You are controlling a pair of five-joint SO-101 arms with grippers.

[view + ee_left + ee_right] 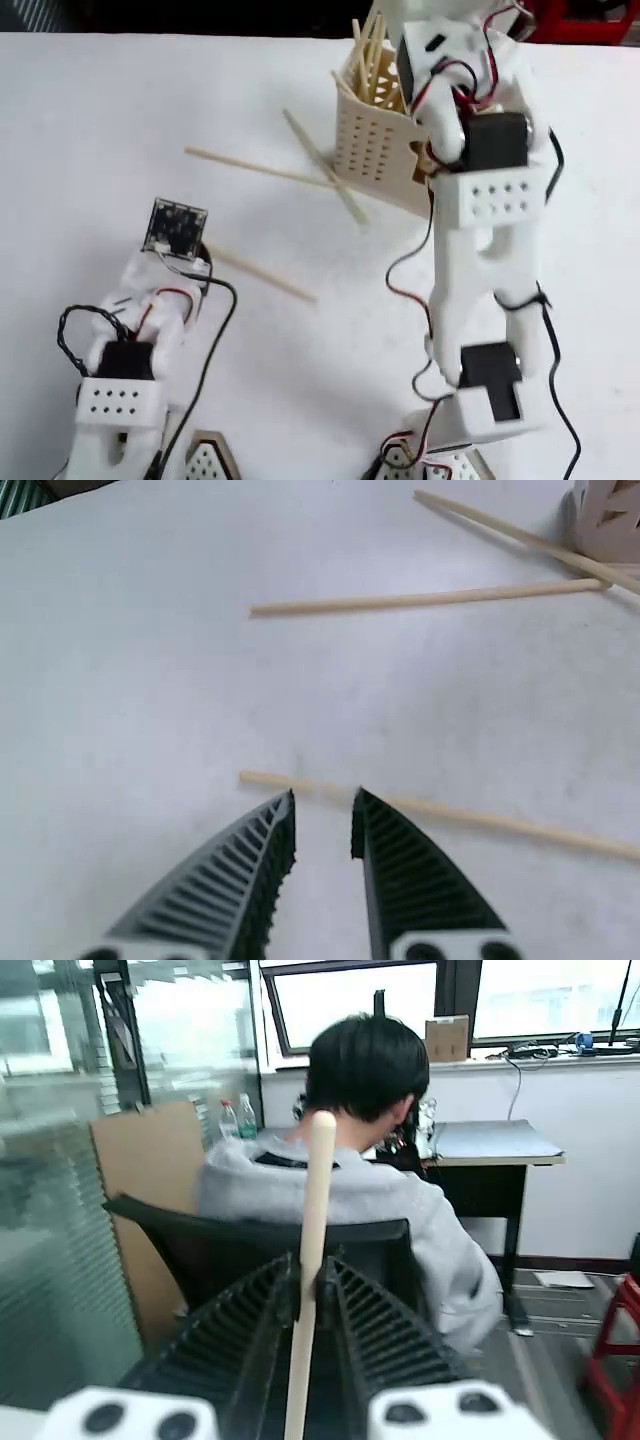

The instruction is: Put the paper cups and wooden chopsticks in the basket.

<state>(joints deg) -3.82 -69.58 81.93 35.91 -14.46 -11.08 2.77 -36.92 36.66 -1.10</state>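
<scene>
Chopstick (318, 1160) in right tool (312, 1268) (near basket (372, 145))

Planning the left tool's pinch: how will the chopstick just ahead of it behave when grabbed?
The chopstick looks thin, straight, wooden: probably stiff and light. Lying flat on the smooth table, it may roll or skid from the left tool.

Open table (100, 100) lies left of the basket (372, 145). The right arm (480, 200) overhangs its rim, and loose chopsticks (250, 165) cross the approach.
</scene>
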